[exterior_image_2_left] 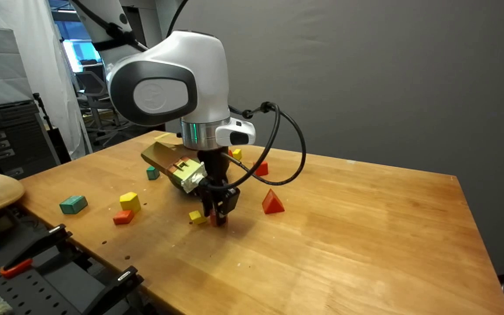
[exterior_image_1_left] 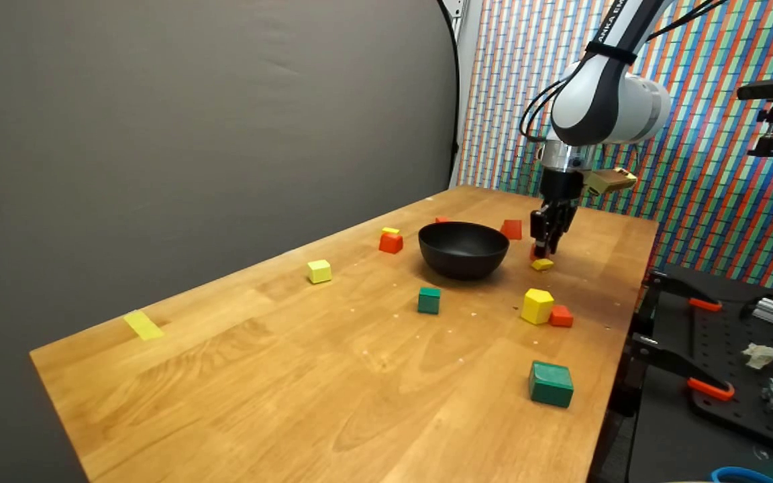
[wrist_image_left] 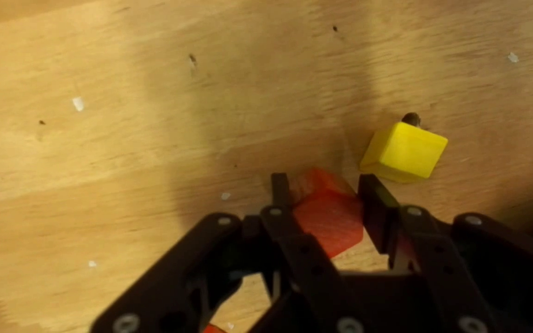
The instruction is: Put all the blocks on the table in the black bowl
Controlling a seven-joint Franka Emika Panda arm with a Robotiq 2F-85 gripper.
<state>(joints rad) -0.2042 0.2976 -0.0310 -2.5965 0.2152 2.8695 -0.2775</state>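
One red block (wrist_image_left: 329,222), clasped (wrist view clearest)

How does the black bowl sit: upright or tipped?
Upright: in an exterior view, the black bowl sits on the table, its opening facing up.

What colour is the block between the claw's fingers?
The block is red, clearest in the wrist view.

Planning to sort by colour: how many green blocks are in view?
2: the smaller green block near the black bowl, the larger green block near an edge of the table. More could be hidden behind the bowl.
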